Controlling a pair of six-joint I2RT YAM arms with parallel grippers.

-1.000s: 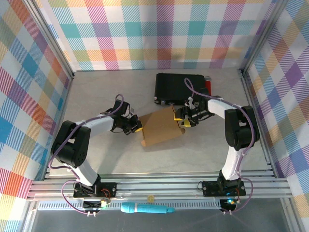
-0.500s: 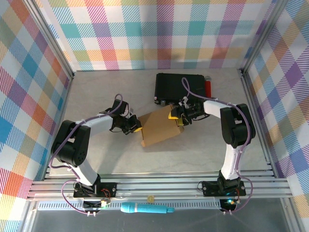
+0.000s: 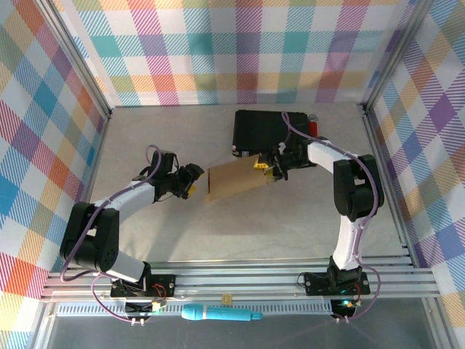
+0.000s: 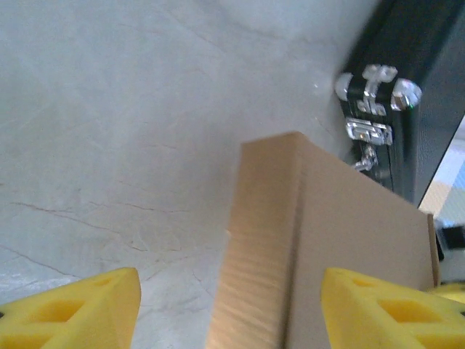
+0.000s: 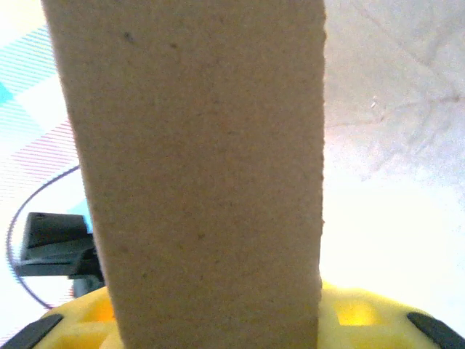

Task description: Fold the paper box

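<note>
seen from above, the left pincer lies low over the table with its jaws wide and holding nothing. in its wrist view the yellow pads sit far apart at the bottom corners. the paper box, a flat brown cardboard piece, is just ahead of this pincer's tips, and its near corner and folded edge rise between the two pads. whether it touches them cannot be told. on the box's far end, the right pincer is clamped on the cardboard. its wrist view shows a tall cardboard strip pinched between yellow pads. a black case sits just behind the right pincer. the step in hand looks like bracing the box from one end so a panel can be folded. the next move likely calls for the left pincer to advance and close on, or push against, the near edge while the right one holds firm
</note>
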